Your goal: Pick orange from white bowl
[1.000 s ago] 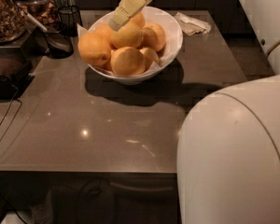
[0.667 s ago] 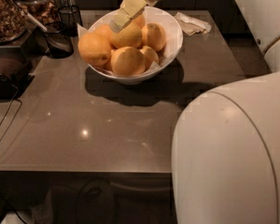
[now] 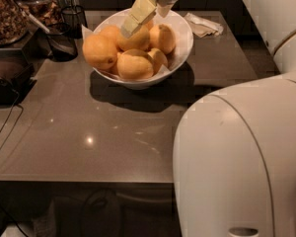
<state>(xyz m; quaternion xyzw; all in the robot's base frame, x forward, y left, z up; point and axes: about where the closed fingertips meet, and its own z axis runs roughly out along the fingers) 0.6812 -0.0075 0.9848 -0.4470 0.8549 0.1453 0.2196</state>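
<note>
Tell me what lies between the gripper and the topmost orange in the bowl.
Nothing shows there in the camera view: the pale gripper, above the wide glossy white bowl, overlaps the topmost round yellow-orange fruit.

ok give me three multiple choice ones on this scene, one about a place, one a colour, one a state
1. Where is the pincer?
A at the view's bottom edge
B over the oranges in the white bowl
C at the view's far left

2. What colour is the bowl?
A black
B green
C white

3. What state is the bowl in?
A upright, holding fruit
B tipped on its side
C upside down

Answers: 1 B, it hangs near the top of the view over the heaped fruit. 2 C, its rim and walls are glossy white. 3 A, it sits rim up with oranges piled inside.
</note>
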